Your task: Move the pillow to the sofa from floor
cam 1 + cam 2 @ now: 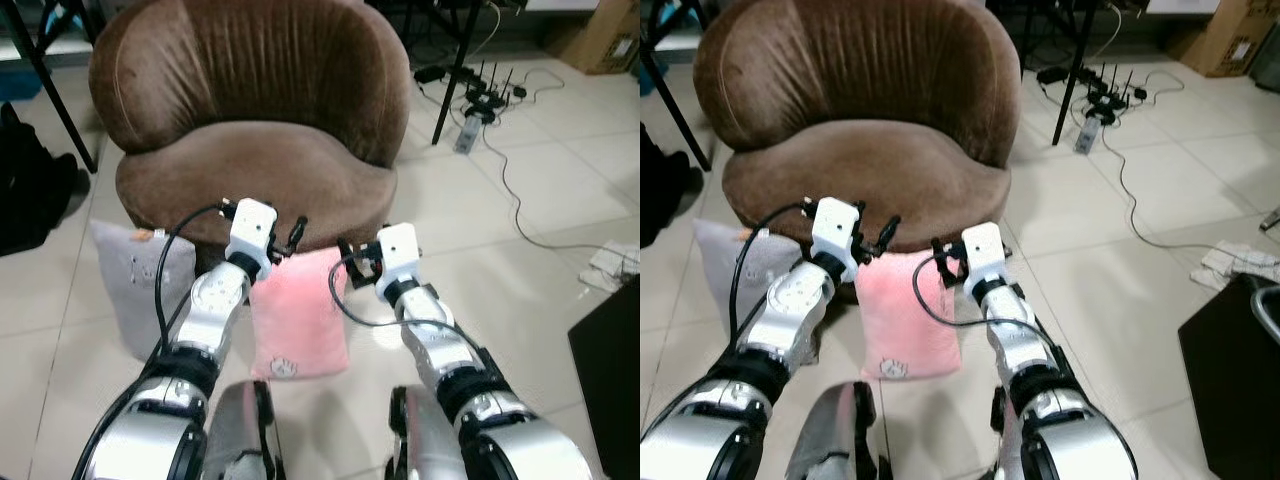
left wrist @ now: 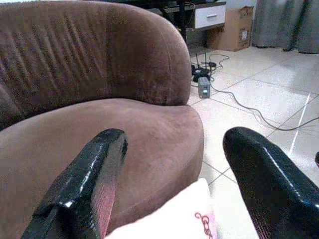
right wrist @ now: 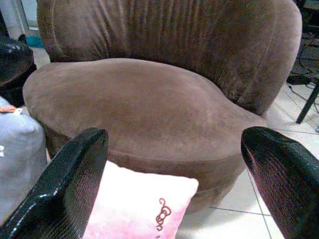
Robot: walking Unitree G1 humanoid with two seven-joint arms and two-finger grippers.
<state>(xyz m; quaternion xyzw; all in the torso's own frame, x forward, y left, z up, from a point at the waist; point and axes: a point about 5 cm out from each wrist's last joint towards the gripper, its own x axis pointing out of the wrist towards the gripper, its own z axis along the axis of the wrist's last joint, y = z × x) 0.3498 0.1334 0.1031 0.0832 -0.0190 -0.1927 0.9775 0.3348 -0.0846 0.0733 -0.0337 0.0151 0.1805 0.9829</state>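
Right wrist view: grey pillow point(image 3: 20, 149) beside pink pillow point(image 3: 144, 209), below sofa point(image 3: 149, 99).

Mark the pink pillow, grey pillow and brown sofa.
pink pillow point(image 1: 298, 315), left eye view, middle of its face.
grey pillow point(image 1: 130, 275), left eye view, its front face.
brown sofa point(image 1: 255, 170), left eye view, seat cushion.

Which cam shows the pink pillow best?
Left eye view: the whole pink pillow stands against the brown sofa, between both open grippers. The right eye view shows the same. The right wrist view catches its top edge with a printed mark; the left wrist view catches one corner.
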